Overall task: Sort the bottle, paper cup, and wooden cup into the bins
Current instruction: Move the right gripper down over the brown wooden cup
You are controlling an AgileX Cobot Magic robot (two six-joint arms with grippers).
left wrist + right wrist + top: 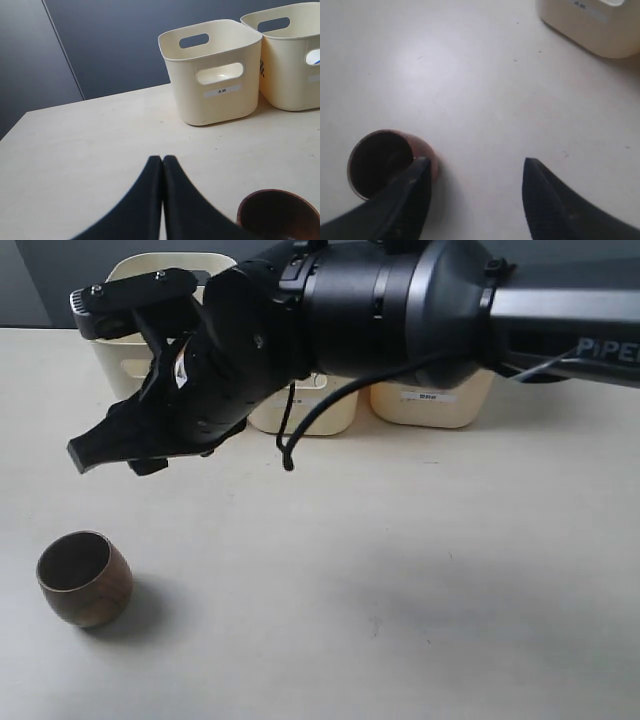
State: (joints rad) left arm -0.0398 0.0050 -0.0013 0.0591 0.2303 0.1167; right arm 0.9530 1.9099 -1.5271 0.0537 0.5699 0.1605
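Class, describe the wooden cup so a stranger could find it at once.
Start at the pale tabletop with cream plastic tubs along its far edge. Near the exterior view's front left stands a squat, rounded dark-brown wooden cup, upright, the only brown thing there.

The wooden cup (85, 578), squat, rounded and dark brown with visible grain, is standing upright on the desk (400, 570) with its open mouth facing up and its inside looking empty. It is sitting well apart from the bins (215, 75). The left bin (115, 360), middle bin (320, 410) and right bin (430, 400), all cream with rounded corners, oval handle cutouts and small white front labels, are standing upright side by side along the desk's far part.
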